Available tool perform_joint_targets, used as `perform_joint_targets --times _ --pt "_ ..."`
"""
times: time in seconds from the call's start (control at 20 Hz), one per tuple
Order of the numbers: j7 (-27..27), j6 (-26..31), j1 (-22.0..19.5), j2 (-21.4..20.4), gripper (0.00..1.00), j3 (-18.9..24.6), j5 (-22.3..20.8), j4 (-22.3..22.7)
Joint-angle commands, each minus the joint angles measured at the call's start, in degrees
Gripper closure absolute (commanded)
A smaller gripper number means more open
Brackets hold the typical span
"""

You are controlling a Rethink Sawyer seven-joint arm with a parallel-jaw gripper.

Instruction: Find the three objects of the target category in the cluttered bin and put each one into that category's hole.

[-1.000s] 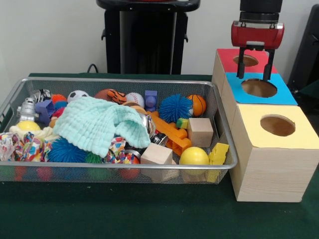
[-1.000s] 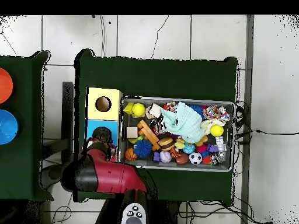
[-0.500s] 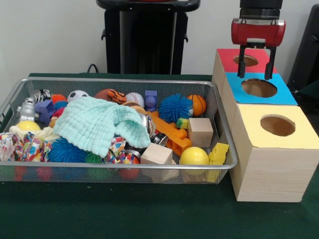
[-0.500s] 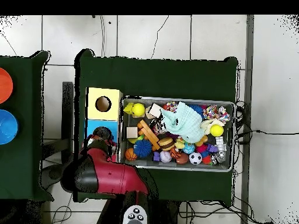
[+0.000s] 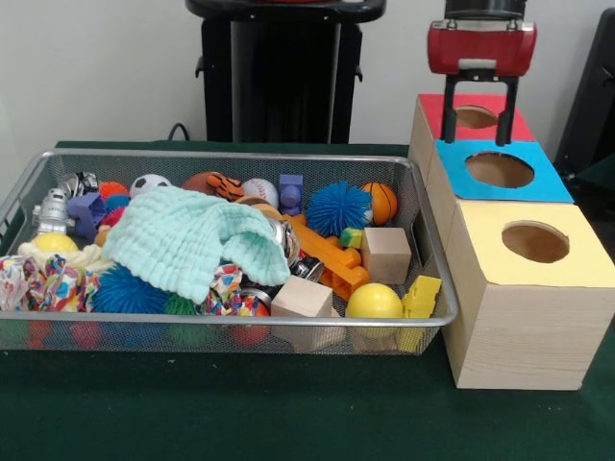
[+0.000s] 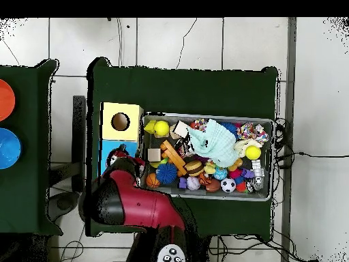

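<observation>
At the upper right of the front view the gripper (image 5: 479, 137) hangs above the blue-topped box. Its two dark fingers are spread apart with nothing between them; one tip stands left of the red-topped box's hole (image 5: 476, 117) in the frame and the other to its right. That hole lies behind the gap between the jaws. Whether the tips touch the box top cannot be told.

Just below the red-topped box in the frame come the blue-topped box (image 5: 538, 182) and the yellow-topped box (image 5: 524, 288), all three in one row on the right side.

The wire mesh bin (image 5: 221, 331) fills the left and centre of the front view, well to the left of the jaws. A mint-green knitted cloth (image 5: 187, 240) lies over the middle of the pile. Around it sit a blue spiky ball (image 5: 338, 206), a small basketball (image 5: 381, 202), a wooden cube (image 5: 386, 254) and a yellow ball (image 5: 374, 302).

No clear or whitish wrapper can be made out among the clutter (the cloth covers much of it).

In the overhead view the red arm (image 6: 136, 205) covers the lower left, hiding the red-topped box and the gripper; the bin (image 6: 267, 194) lies right of centre
</observation>
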Motion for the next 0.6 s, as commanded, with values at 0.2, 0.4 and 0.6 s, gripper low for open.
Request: perform_joint_targets --times 0.2,0.4,0.6 --pt "-4.3 29.6 -13.4 -2.5 0.0 8.7 -3.6 -2.5" --pt "-5.6 32.7 -14.9 -2.6 0.0 10.2 -5.0 -4.5" --pt "-5.2 35.8 -15.9 -2.0 0.0 11.1 -6.0 -5.9"
